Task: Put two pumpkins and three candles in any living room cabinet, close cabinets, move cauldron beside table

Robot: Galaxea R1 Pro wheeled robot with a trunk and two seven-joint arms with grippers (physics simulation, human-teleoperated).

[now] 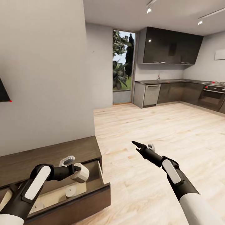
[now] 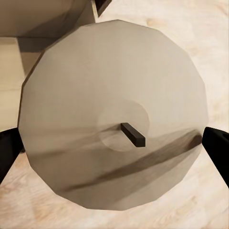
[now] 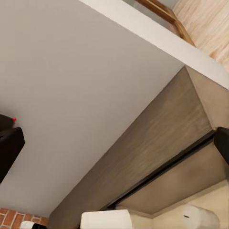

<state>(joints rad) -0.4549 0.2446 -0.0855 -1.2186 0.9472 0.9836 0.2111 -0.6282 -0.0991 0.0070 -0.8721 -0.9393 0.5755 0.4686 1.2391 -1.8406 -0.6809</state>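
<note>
From the head camera, the black-and-white left gripper (image 1: 69, 162) hangs over the pulled-out pale-lined drawer (image 1: 93, 179) of the long dark-brown wood cabinet (image 1: 47, 156), a squat grey-brown candle (image 1: 71, 191) standing on the drawer floor below it, while the right gripper (image 1: 139, 146) hovers over the light plank floor (image 1: 162, 131) with its dark jaws slightly parted and empty. Left wrist camera: a second candle's (image 2: 114, 114) round top with its dark wick (image 2: 132, 134) lies between the jaws, which stand spread wide at either side gripping it. Right wrist camera: wide-spread jaws frame the cabinet's top (image 3: 157, 138) and a grey wall (image 3: 71, 86), with a candle (image 3: 200, 217) in the drawer beyond them.
</note>
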